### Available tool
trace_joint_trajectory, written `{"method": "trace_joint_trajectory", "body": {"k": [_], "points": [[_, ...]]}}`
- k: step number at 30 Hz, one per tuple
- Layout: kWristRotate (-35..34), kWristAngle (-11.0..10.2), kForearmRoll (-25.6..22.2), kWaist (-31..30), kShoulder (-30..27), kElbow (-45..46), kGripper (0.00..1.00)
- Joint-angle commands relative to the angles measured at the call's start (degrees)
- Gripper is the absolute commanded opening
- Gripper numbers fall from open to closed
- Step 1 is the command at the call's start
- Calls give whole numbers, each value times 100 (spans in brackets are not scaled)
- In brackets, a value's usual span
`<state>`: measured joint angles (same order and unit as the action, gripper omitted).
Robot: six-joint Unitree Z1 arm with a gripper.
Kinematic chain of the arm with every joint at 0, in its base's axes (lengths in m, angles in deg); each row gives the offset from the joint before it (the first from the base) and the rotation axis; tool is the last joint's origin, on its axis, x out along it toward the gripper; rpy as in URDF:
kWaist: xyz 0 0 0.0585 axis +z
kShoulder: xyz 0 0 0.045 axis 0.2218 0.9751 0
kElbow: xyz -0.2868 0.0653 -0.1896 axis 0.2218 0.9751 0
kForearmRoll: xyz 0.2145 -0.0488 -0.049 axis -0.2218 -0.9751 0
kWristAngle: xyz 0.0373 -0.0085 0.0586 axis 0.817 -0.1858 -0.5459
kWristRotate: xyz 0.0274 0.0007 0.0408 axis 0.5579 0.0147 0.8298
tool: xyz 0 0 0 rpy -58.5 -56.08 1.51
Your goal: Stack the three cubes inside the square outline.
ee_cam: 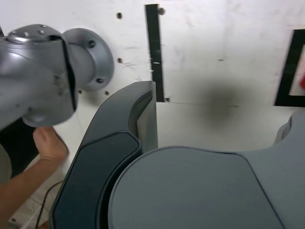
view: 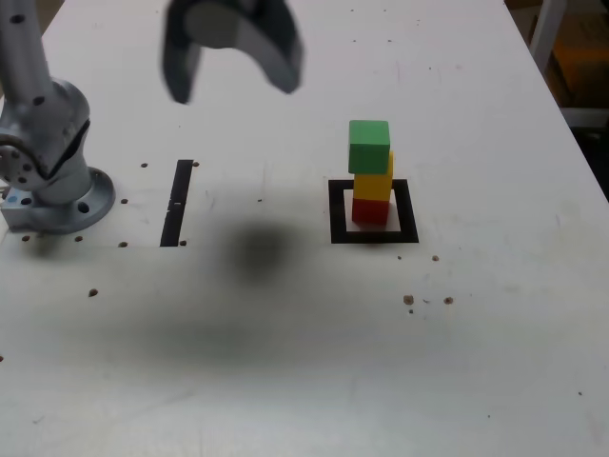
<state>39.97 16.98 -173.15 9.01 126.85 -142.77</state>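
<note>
Standing one above another inside the square outline, the three cubes form a small tower on the white worktop, as we see from the exterior view. The red cube sits at the base, on the outline's pale centre, the yellow cube rests between, and the green cube tops the column. Black tape frames the base on all sides. The gripper, blurred at the upper edge of the exterior view, hangs above the worktop with its jaws spread wide and nothing between them, well apart from the tower. To the exterior view's left, we find a straight black strip of tape lying between the arm's round grey base and the outline. Dark spots dot the pale surface, and a soft shadow falls between strip and outline. In the wrist view, we catch a sliver of red within part of the black frame, and, near the arm's grey base, a person's hand and bare forearm.
</note>
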Motion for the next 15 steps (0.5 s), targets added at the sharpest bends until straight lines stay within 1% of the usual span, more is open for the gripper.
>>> {"method": "trace_joint_trajectory", "body": {"k": [1,4,5,7,10,12,15], "points": [[-40,-10,357,-61,-859,1142,100],[-108,-51,1076,-209,-1197,2013,100],[-122,-57,1238,-241,-1241,2183,100],[-141,-74,1887,-344,-1264,2811,100],[-104,-147,2570,-439,-1028,3290,100],[-81,-218,2909,-502,-782,3443,100],[-74,-291,3085,-609,-440,3482,100]]}}
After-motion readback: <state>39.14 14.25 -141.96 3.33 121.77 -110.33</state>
